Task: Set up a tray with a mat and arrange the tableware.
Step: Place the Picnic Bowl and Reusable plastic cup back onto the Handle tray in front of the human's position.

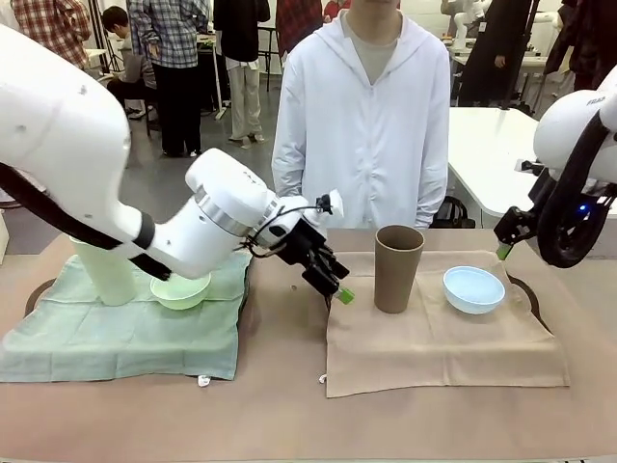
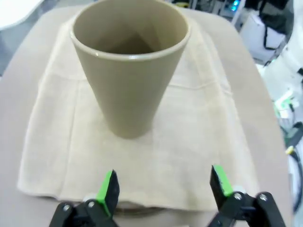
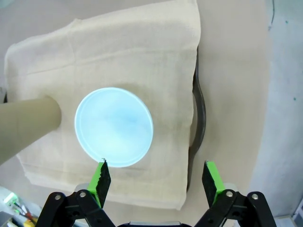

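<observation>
Left gripper (image 1: pixel 333 280) spread wide, holding nothing, low & just left of brown cup (image 1: pixel 398 267); in wrist view the cup (image 2: pixel 130 61) sits dead ahead between the finger lines, upright, long axis vertical, mouth up. Left arm is the nearer one, path looks clear, prob. drawing back up & away from cup.

Right gripper (image 3: pixel 155 182) also spread, empty, hovering right of & behind blue bowl (image 3: pixel 114 126), which sits right of cup on beige mat (image 1: pixel 443 338). Dark tray rim (image 3: pixel 200 118) peeks out beyond mat edge.

Far left of cup: green mat (image 1: pixel 116 338) w/ mint bowl (image 1: pixel 180 291) & pale green cup (image 1: pixel 104 275), partly behind left arm. Person stands behind cup, hands not seen.
</observation>
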Controlling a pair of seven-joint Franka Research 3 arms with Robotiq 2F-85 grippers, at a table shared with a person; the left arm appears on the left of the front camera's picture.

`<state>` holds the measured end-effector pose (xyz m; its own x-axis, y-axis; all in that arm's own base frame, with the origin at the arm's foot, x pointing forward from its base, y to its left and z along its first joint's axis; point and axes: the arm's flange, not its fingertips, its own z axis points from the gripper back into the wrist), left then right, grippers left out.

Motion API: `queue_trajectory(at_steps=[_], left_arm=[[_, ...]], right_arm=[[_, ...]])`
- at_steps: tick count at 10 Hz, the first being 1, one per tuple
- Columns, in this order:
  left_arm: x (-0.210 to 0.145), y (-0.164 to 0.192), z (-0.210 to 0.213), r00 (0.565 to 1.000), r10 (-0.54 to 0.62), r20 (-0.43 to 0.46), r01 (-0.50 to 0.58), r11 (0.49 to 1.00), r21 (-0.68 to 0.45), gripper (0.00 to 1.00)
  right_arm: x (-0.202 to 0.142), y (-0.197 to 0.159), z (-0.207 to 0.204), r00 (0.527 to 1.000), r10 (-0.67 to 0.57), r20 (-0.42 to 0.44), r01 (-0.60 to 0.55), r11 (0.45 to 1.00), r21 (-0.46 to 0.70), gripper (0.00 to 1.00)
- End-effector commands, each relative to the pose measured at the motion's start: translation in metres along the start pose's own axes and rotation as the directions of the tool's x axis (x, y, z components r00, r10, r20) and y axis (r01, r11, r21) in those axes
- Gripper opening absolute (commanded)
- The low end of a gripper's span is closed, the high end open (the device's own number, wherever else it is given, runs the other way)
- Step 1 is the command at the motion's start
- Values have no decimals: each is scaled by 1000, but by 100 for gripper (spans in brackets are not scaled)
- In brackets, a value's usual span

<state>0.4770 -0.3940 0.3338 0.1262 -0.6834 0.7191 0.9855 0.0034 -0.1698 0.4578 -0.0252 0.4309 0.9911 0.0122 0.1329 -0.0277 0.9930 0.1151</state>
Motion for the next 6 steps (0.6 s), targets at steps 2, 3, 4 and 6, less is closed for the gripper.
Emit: queue_trajectory(at_steps=[2,3,4,6], left_arm=[[41,-42,50,949,293,-118,-279,952,124,100],[56,-50,59,894,437,-99,-408,886,222,100],[69,-55,67,846,519,-121,-463,828,315,100],[97,-69,79,732,658,-174,-555,726,406,100]], right_arm=[[-16,3,28,998,65,11,-65,998,-13,100],[-21,7,35,997,77,17,-77,997,-26,100],[-23,11,43,996,88,20,-87,995,-41,100],[-25,15,50,996,88,21,-87,995,-54,100]])
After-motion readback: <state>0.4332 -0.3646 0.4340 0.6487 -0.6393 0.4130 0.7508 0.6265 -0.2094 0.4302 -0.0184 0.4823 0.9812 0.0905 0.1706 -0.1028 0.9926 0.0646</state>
